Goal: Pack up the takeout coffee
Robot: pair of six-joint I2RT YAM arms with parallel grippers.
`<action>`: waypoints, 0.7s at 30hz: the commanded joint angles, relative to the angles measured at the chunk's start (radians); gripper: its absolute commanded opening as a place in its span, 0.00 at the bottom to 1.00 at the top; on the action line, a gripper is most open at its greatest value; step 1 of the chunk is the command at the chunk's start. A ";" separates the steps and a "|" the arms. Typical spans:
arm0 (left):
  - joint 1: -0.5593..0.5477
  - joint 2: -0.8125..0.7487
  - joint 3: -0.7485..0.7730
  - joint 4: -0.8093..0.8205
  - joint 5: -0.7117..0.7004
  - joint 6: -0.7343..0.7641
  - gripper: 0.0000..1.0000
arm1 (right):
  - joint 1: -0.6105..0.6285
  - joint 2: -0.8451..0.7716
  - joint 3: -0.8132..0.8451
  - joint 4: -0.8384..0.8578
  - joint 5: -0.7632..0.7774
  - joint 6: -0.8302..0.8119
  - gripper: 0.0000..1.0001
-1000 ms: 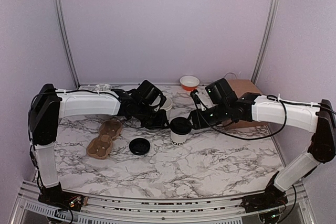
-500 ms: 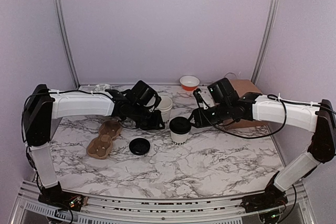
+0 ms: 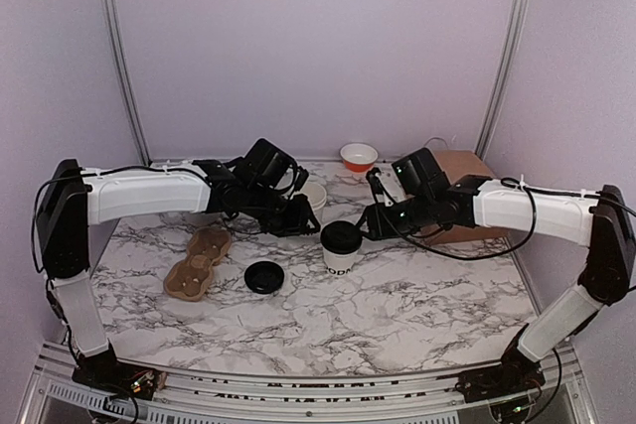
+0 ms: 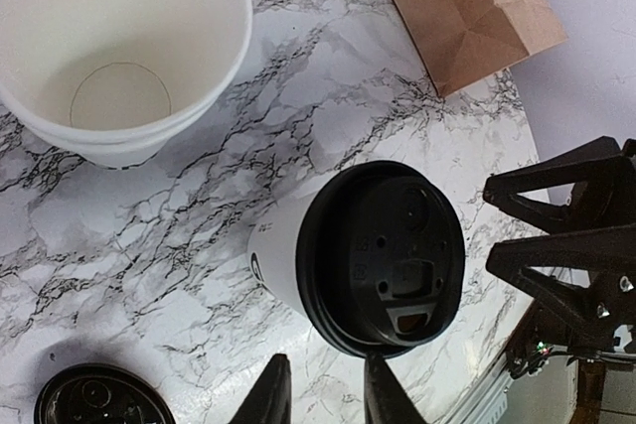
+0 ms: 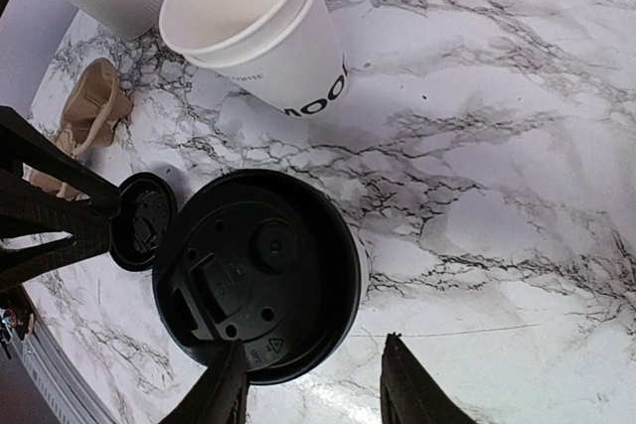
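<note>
The coffee (image 3: 341, 245) stands lidded, unpacked, just ahead of the right pincer (image 5: 313, 364), which we find open and empty, and of the left pincer (image 4: 325, 384), narrowly parted, also empty. Left of that, the carrier (image 3: 199, 263) holds nothing; the stacked cups (image 4: 119, 57) are empty; the bag (image 3: 462, 168) seems flat.

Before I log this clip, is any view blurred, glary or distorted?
Top external: even soft light, faint shadows, no glare; the takeout coffee is small, its lettering hard to read. Left wrist: sharp, detail on its lid crisp; the wide angle makes the cup lean. Right wrist: sharp too, no glare on the lid; the nested cups lean outward.
</note>
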 commanded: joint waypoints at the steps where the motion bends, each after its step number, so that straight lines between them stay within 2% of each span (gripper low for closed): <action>1: -0.010 0.031 0.042 0.009 0.013 -0.003 0.27 | -0.013 0.016 0.024 0.029 -0.004 -0.004 0.44; 21: -0.025 0.079 0.065 0.005 -0.026 0.003 0.26 | -0.030 0.051 0.012 0.068 -0.009 0.000 0.43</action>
